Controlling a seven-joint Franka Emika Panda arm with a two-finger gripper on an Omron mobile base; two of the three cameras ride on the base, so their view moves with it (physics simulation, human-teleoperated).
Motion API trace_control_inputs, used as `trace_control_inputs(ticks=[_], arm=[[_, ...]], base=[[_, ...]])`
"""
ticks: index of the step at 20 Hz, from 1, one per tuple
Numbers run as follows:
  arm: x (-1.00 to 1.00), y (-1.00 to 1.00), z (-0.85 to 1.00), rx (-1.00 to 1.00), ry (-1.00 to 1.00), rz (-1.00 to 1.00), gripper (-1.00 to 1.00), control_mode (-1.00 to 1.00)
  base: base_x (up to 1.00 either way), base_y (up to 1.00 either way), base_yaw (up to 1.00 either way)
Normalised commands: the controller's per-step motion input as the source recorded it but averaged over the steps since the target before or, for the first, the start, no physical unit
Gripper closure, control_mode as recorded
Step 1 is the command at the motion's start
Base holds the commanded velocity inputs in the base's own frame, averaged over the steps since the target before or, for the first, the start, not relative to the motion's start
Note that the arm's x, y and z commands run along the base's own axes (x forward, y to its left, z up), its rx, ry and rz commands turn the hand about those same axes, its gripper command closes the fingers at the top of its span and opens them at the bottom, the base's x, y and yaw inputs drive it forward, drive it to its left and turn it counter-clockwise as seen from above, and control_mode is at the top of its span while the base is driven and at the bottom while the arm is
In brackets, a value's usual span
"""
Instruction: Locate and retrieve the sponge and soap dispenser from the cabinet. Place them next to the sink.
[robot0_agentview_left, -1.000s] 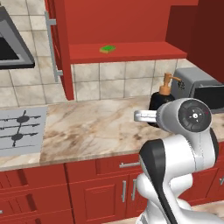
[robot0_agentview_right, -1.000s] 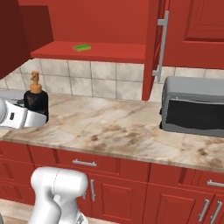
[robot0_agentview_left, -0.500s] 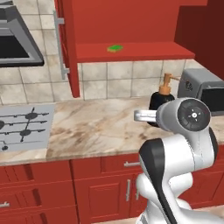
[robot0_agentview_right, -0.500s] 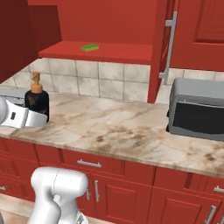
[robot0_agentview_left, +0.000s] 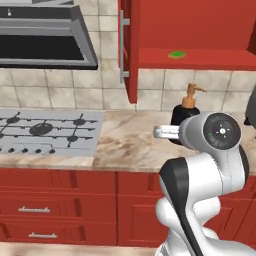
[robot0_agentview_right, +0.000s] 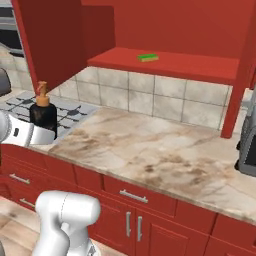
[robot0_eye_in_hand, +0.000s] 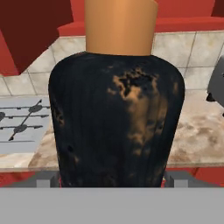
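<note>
The soap dispenser (robot0_eye_in_hand: 116, 113), a squat black bottle with a tan-orange pump (robot0_agentview_left: 190, 95), hangs above the counter's front part with my gripper (robot0_eye_in_hand: 111, 180) shut on its lower body. From the right base view the soap dispenser (robot0_agentview_right: 44, 116) stands upright on the hand at the left edge. The green sponge (robot0_agentview_left: 177, 54) lies on the red shelf inside the open cabinet (robot0_agentview_left: 200, 30), up and behind the bottle; the sponge (robot0_agentview_right: 148, 58) sits toward the shelf's back. The cabinet door (robot0_agentview_left: 128, 55) with its grey bar handle (robot0_agentview_left: 121, 47) stands open. The sink is out of view.
A gas cooktop (robot0_agentview_left: 45, 131) lies left of the marble counter (robot0_agentview_right: 150, 155), under a steel range hood (robot0_agentview_left: 45, 42). A dark appliance (robot0_agentview_right: 247, 147) stands at the counter's right end. Red base cupboards (robot0_agentview_right: 135, 220) run below the counter.
The whole picture has slid right in both base views, so the base has turned left; the cooktop and hood have come further into view. The soap dispenser stays in the gripper.
</note>
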Motion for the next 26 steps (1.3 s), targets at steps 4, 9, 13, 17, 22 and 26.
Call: trace_control_inputs(ticks=[4, 9, 13, 17, 22, 26], arm=[[0.0, 0.0, 0.0, 0.0, 0.0, 0.0, 1.0, 1.0], [0.0, 0.0, 0.0, 0.0, 0.0, 0.0, 1.0, 1.0], [0.0, 0.0, 0.0, 0.0, 0.0, 0.0, 1.0, 1.0], [0.0, 0.0, 0.0, 0.0, 0.0, 0.0, 1.0, 1.0], [0.0, 0.0, 0.0, 0.0, 0.0, 0.0, 1.0, 1.0], [0.0, 0.0, 0.0, 0.0, 0.0, 0.0, 1.0, 1.0]], base=[[-0.15, 0.54, 0.36], [-0.07, 0.47, 0.43], [-0.1, 0.51, 0.42], [-0.11, 0.51, 0.43], [-0.08, 0.47, 0.44], [-0.09, 0.55, 0.4]])
